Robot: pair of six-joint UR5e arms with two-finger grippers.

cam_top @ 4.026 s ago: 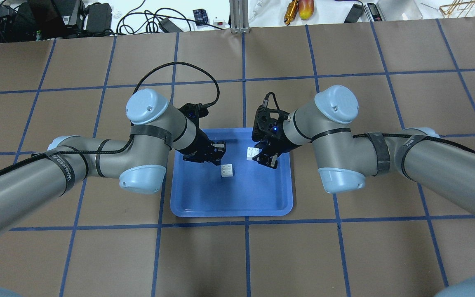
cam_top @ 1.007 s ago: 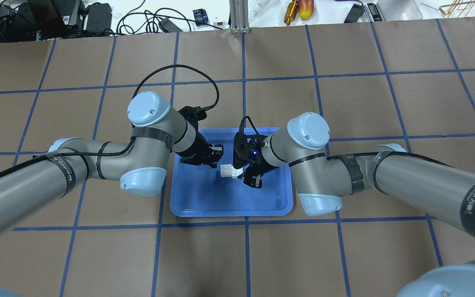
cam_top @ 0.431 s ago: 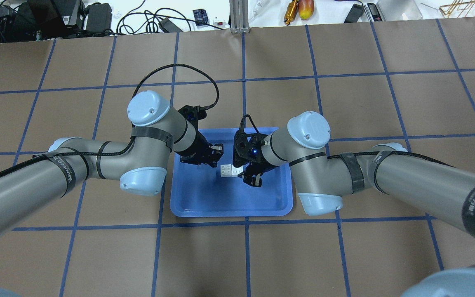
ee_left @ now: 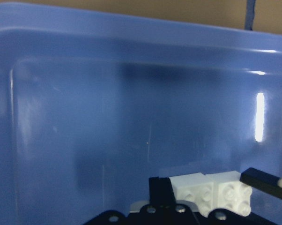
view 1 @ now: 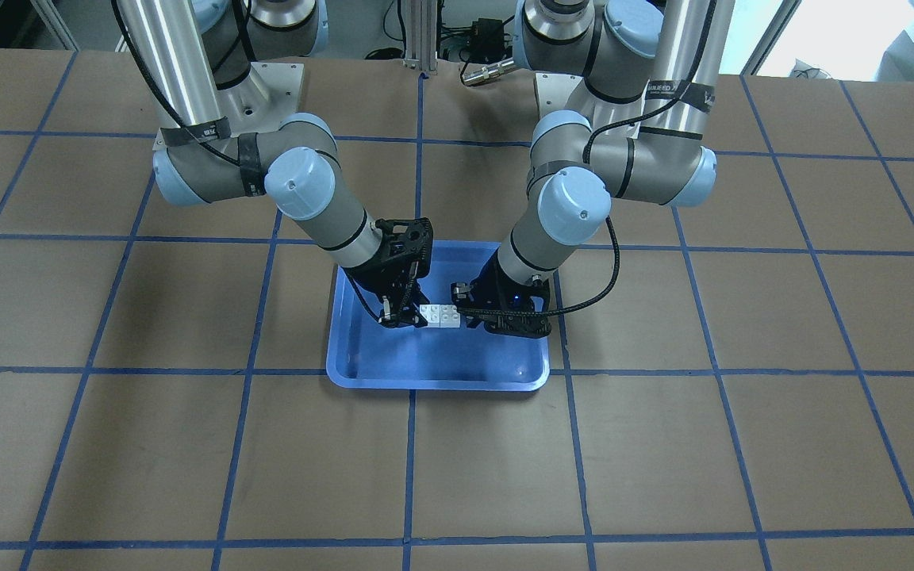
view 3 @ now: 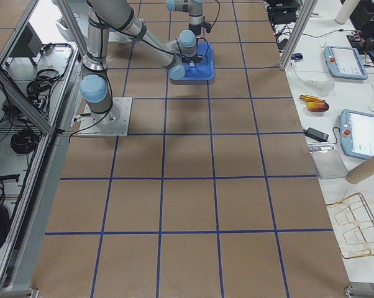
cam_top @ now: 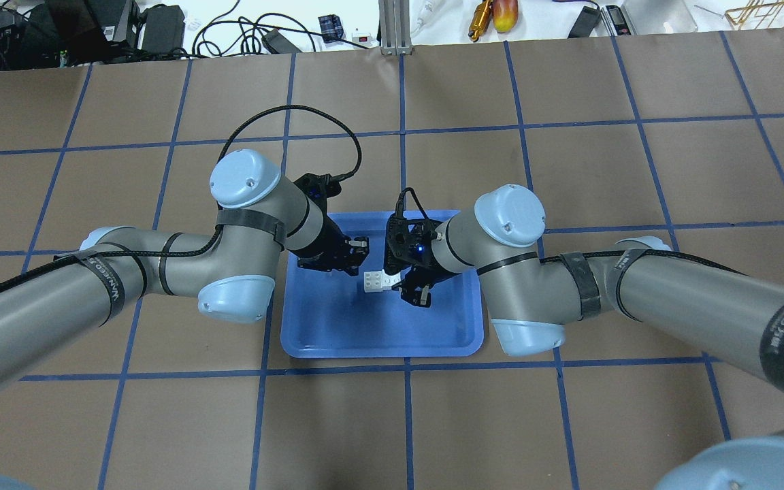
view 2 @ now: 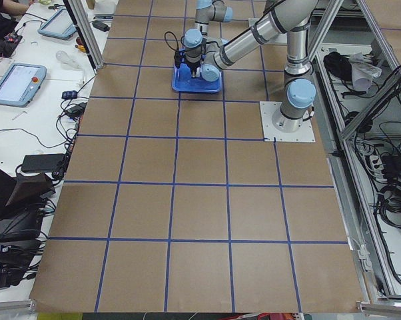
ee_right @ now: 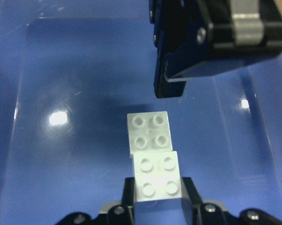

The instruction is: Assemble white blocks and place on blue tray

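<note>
The blue tray (cam_top: 378, 327) lies at mid-table. Two white blocks sit side by side in it, touching. My right gripper (cam_top: 405, 284) is shut on one white block (ee_right: 157, 176), its fingers (ee_right: 188, 199) on both sides. The other white block (ee_right: 149, 131) lies free on the tray floor, also seen from overhead (cam_top: 375, 280). The held block's edge slightly overlaps it; I cannot tell if they are joined. My left gripper (cam_top: 358, 255) is shut and empty just left of the free block. The front view shows the pair (view 1: 439, 315).
The brown table (cam_top: 569, 422) with blue grid tape surrounds the tray. Cables and tools (cam_top: 494, 13) lie beyond its far edge. Both arms' elbows (cam_top: 235, 299) hang low beside the tray's two short sides.
Over four seconds my right gripper carried its white block left across the tray until it met the free block. In the last second it barely moved. The left gripper stayed put.
</note>
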